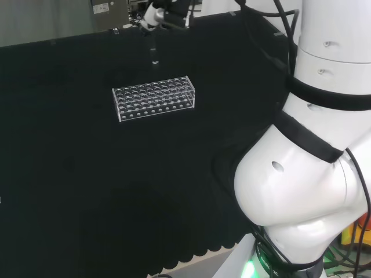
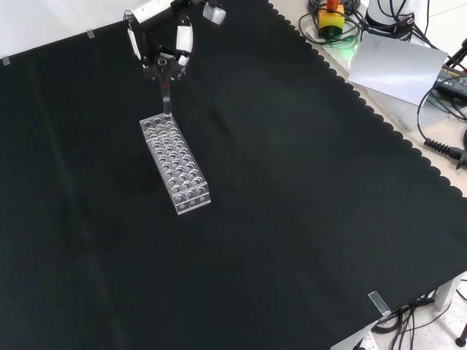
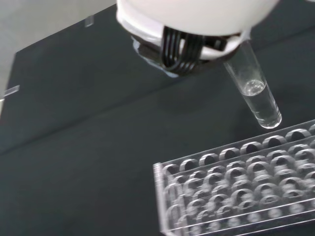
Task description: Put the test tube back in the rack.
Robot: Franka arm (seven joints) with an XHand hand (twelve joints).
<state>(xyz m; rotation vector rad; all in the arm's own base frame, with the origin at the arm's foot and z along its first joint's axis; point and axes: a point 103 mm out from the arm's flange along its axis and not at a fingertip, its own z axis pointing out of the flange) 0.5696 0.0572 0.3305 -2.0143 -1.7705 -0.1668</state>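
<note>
black cloth (image 2: 292, 219) bears the rack (image 2: 175, 164); hand (image 2: 164, 55) pinches the test tube (image 2: 166, 98) hanging just above it

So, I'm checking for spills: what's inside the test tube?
The test tube in the hand holds a little clear liquid at its rounded bottom, above the rack. Its top is covered by the hand.

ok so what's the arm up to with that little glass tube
The hand holds a clear test tube by its top, hanging upright with a little clear liquid at its bottom. It hovers at one end of the clear rack on the black cloth, the tube's tip just above the rack's edge and not yet in any hole. The rack's holes look empty.
</note>
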